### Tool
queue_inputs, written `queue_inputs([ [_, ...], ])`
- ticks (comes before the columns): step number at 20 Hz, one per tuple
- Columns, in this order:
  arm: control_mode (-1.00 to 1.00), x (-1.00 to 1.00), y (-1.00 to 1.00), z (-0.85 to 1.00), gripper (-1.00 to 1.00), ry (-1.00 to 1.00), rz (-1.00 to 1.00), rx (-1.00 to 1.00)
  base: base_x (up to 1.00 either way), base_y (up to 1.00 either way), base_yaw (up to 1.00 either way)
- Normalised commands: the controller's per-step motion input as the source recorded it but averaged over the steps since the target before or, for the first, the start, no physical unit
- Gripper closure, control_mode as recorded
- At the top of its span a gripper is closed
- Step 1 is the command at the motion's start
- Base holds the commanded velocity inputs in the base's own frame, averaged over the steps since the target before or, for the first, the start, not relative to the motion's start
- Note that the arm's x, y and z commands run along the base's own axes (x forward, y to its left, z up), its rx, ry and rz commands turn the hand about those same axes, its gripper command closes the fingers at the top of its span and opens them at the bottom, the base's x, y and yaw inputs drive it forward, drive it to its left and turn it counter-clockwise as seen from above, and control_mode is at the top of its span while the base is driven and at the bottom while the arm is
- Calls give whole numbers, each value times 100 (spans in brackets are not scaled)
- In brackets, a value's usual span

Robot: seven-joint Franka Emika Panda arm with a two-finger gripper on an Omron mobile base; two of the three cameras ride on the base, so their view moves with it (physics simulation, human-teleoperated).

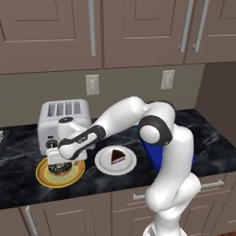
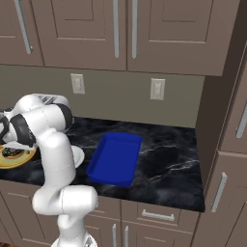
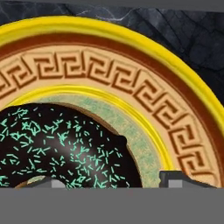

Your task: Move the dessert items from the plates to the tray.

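The donut (image 3: 61, 148) was seen lying flat on the yellow-rimmed plate (image 3: 131, 74), directly below the gripper (image 1: 59, 159) and offset left of the jaw line. One fingertip (image 3: 173, 179) was set beside its right edge; jaws were spread around it, contact untellable.

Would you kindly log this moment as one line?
gripper: low over donut on yellow-rimmed plate, grip unclear | cake: on white plate | tray: empty
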Motion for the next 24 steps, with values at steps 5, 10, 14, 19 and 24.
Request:
queue_inputs([
  [5, -100, 0, 0, 0, 100, 0, 0, 0, 0, 0, 0],
  [10, -100, 0, -2, 3, 100, 0, 0, 0, 0, 0, 0],
  [14, -100, -7, -12, 18, 100, -2, -2, 0, 0, 0, 0],
  [19, -100, -12, -19, 36, 100, 0, -4, 0, 0, 0, 0],
  [24, -100, -22, -31, 38, 100, 0, -11, 0, 0, 0, 0],
])
